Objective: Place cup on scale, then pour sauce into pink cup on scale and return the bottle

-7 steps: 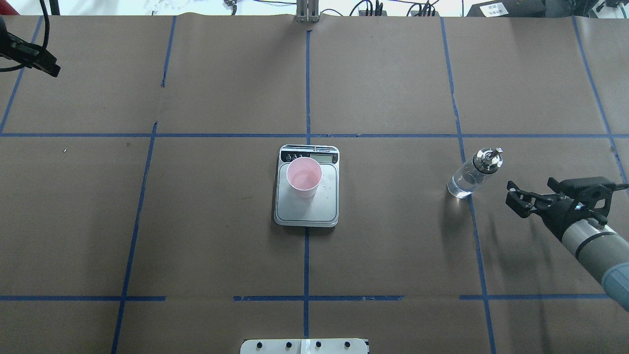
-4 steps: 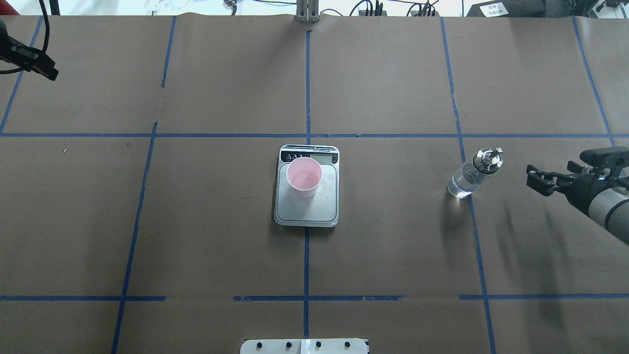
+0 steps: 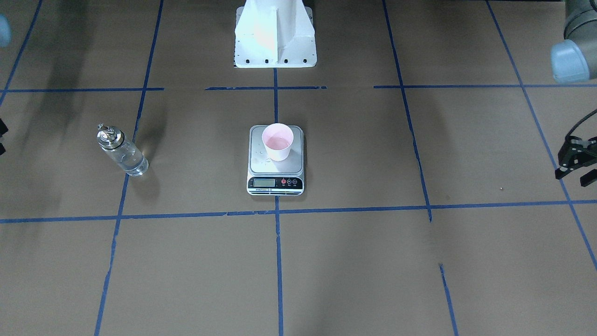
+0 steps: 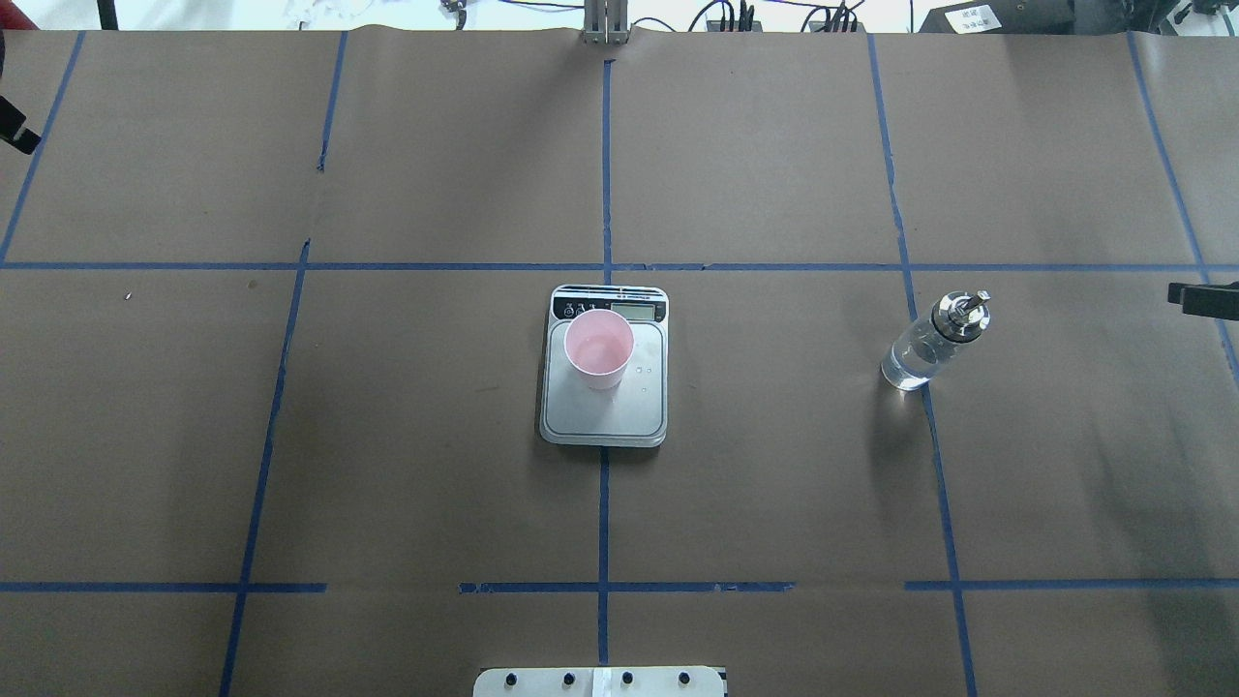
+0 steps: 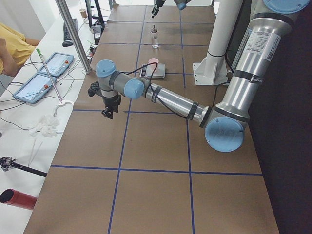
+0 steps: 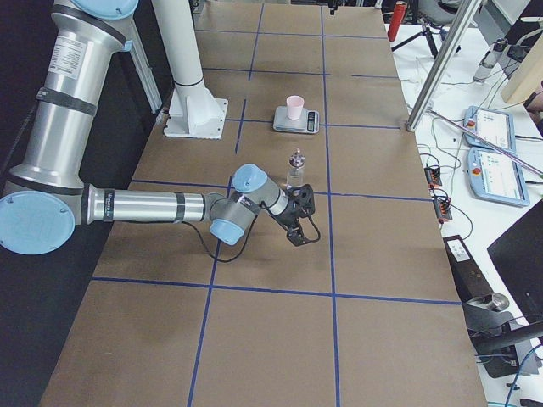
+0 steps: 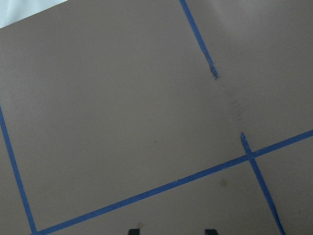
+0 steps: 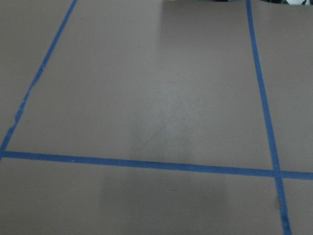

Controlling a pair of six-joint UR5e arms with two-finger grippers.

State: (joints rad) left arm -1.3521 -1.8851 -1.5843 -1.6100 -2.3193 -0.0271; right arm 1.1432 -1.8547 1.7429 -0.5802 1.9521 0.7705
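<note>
At the right-hand edge of the overhead view only a dark sliver of the right fingers (image 4: 1205, 299) shows. The right wrist camera sees bare brown paper with no tips in it, so I cannot tell whether they are spread or closed; nothing is visibly held. Across the counter (image 4: 774, 503) the left fingers (image 7: 133, 231) show as two tips set well apart with nothing between them, hanging over an outer tape square far from everything. Inward from the right fingers, toward the middle, the bottle (image 4: 931, 341) stands free and upright on a blue tape line (image 4: 920, 290). Its long axis is vertical, with the silver pourer on top and clear sauce (image 4: 905, 368) in its lower part. Farther in, at the centre, the cup (image 4: 599, 350) sits upright on the middle of the scale (image 4: 605, 418), inside the plate's edges, with a few droplets (image 4: 647, 372) on the steel beside it. With the cup placed and the bottle standing on its own, the task looks done, or nearly so. Were the bottle wanted again, the right fingers are plainly the nearer pair, and a level approach from the outer side would meet the glass side-on.
</note>
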